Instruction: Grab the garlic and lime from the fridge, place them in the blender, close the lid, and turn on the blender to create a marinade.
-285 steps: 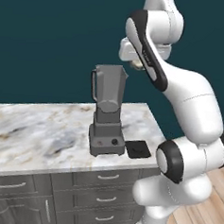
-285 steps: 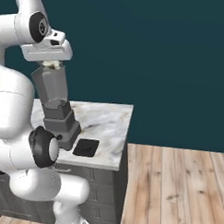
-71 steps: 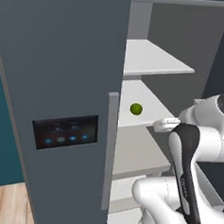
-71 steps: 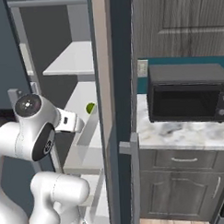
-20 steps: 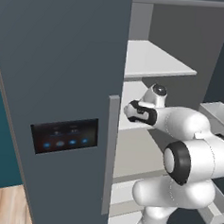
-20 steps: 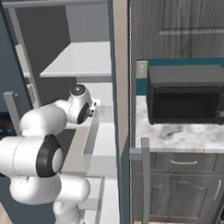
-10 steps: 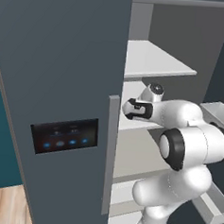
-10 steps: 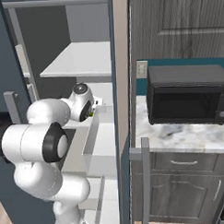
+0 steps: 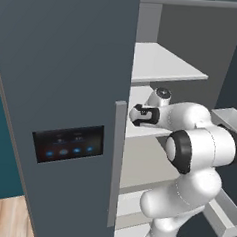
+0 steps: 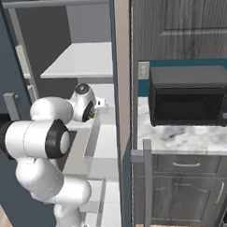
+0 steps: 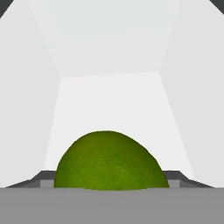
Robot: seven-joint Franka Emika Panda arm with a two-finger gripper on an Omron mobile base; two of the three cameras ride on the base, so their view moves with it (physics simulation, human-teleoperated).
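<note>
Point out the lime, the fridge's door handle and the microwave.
lime (image 11: 110,162), hand view, middle of its green skin.
fridge door handle (image 9: 116,160), left base view, mid-length of the bar.
microwave (image 10: 189,102), right base view, its dark door.

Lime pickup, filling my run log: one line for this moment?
stage: reaching | lime: between claw fingers, on fridge shelf | grip: unclear

Lime (image 11: 109,162): finely pebbled, matt green skin is seen. Fridge (image 9: 69,62) door: smooth matt grey, w/ glossy dark panel (image 9: 68,143). Shelves (image 10: 80,60): smooth pale plastic-looking. Microwave (image 10: 189,95): glossy black. Counter (image 10: 182,135): marbled stone look.
</note>
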